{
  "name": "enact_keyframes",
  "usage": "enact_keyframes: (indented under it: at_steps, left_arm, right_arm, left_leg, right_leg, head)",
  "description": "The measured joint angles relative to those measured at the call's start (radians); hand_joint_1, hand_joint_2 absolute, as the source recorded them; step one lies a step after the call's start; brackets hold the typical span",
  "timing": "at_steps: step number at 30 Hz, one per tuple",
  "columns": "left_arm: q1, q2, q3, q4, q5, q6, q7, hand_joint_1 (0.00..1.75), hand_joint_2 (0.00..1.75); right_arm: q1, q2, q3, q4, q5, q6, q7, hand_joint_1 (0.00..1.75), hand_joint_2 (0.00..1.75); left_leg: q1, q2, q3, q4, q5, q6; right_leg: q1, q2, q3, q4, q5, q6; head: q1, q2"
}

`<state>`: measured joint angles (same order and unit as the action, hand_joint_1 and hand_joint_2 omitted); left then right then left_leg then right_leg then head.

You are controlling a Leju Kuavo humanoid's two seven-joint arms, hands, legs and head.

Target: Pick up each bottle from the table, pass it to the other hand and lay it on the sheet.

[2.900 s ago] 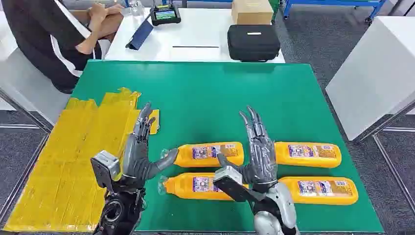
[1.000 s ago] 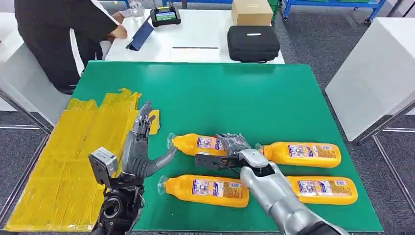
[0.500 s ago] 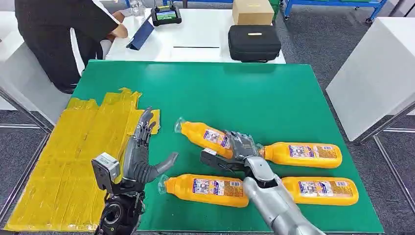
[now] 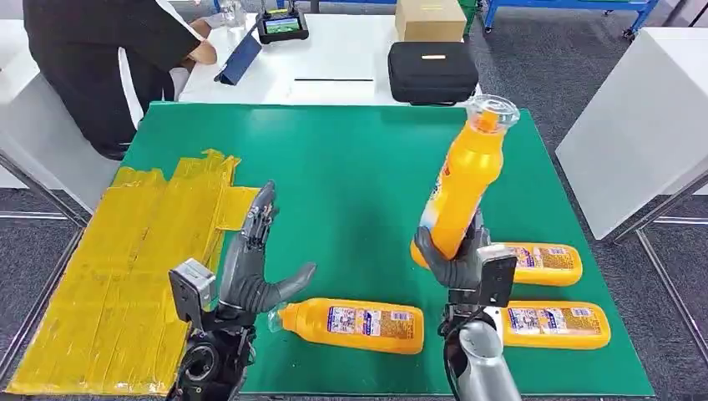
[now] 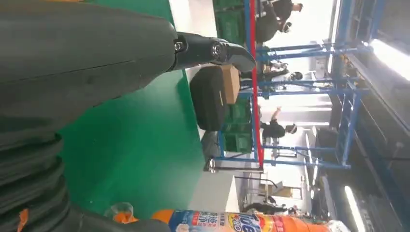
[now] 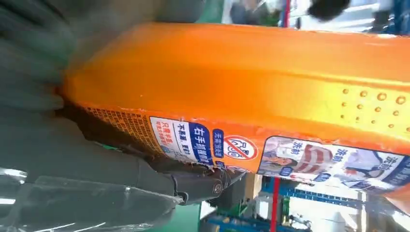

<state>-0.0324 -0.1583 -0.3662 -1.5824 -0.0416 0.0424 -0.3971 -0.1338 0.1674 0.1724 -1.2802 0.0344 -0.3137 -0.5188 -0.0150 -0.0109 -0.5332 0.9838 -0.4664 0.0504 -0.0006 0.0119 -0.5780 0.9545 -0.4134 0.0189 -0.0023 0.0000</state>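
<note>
An orange bottle (image 4: pixel 464 185) is held nearly upright, cap uppermost, by the right robot hand (image 4: pixel 455 261) above the green surface (image 4: pixel 359 167). The left robot hand (image 4: pixel 250 267) is held empty with fingers spread beside the yellow sheet (image 4: pixel 125 267). Three more bottles are left lying on the surface.

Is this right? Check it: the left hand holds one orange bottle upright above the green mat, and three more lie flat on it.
Wrong hand. In the head view the right hand holds the orange bottle upright above the green mat; the left hand holds nothing. Three bottles do lie flat.
</note>
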Motion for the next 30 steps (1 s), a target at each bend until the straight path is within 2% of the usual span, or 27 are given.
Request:
enact_keyframes:
  at_steps: [13,14,15,22,30]
  left_arm:
    - [-0.015,0.002,-0.013,0.015,0.002,-0.001,0.001,0.0,1.75]
    - [-0.026,0.003,-0.016,0.029,0.002,-0.003,0.0,0.0,1.75]
    - [-0.057,0.005,-0.031,0.061,0.012,-0.01,0.0,0.0,1.75]
    - [-0.069,0.005,-0.04,0.078,0.02,-0.031,0.005,0.0,1.75]
    - [-0.093,0.005,-0.038,0.09,0.031,-0.039,0.008,0.0,1.75]
  right_arm:
    - [0.0,0.001,0.002,0.0,-0.011,0.039,-0.006,1.75,1.75]
    - [-0.002,0.001,0.007,0.0,-0.013,0.09,0.0,1.75,1.75]
    - [-0.073,-0.001,0.106,0.115,0.066,0.328,0.024,1.75,1.75]
    - [-0.164,0.021,0.229,0.29,0.166,0.359,-0.004,1.75,1.75]
    - [-0.211,0.041,0.314,0.383,0.211,0.36,-0.013,1.75,1.75]
  left_leg:
    - [0.0,0.0,0.0,0.0,0.0,0.0]
    - [0.0,0.0,-0.001,0.0,0.0,0.0]
    - [0.0,0.0,0.0,0.0,0.0,0.0]
    - [0.0,0.0,-0.001,0.0,0.001,-0.001]
    - [0.0,-0.001,-0.001,0.0,0.001,-0.001]
  right_leg:
    - [0.0,0.0,0.0,0.0,0.0,0.0]
    - [0.0,0.0,0.0,0.001,0.0,0.0]
    - [0.0,0.0,0.0,0.001,0.0,0.0]
    - [0.0,0.0,0.0,0.002,0.0,0.0]
    - [0.0,0.0,-0.001,0.002,0.0,0.0]
  head:
    - [0.0,0.0]
    - [0.0,0.0]
    - [0.0,0.0]
    - [0.0,0.0]
    - [0.0,0.0]
